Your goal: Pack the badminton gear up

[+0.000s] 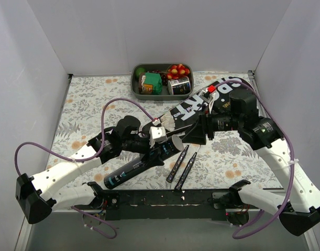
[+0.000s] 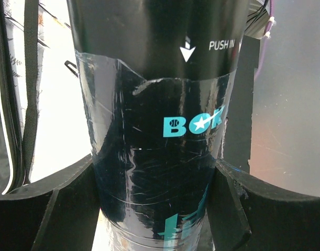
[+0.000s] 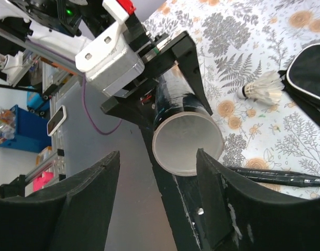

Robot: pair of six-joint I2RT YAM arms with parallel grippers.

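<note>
My left gripper (image 1: pixel 152 156) is shut on a black shuttlecock tube (image 1: pixel 125 172), its fingers (image 2: pixel 50 214) pressed against both sides of the tube (image 2: pixel 160 136). The tube's capped end (image 3: pixel 187 144) faces my right gripper (image 3: pixel 157 172), which is open and empty a short way in front of it. In the top view the right gripper (image 1: pixel 195 133) hovers just right of the tube lid. A white feather shuttlecock (image 1: pixel 167 123) lies on the cloth beside the black "SPORT" racket cover (image 1: pixel 204 102). Two slim black handles (image 1: pixel 179 163) lie near the front edge.
A grey oval tray (image 1: pixel 134 86) of toy food stands at the back centre. White walls close the table on three sides. The shuttlecock (image 3: pixel 262 89), a cover corner (image 3: pixel 309 73) and a black handle (image 3: pixel 277 177) show in the right wrist view. Purple cables loop over both arms.
</note>
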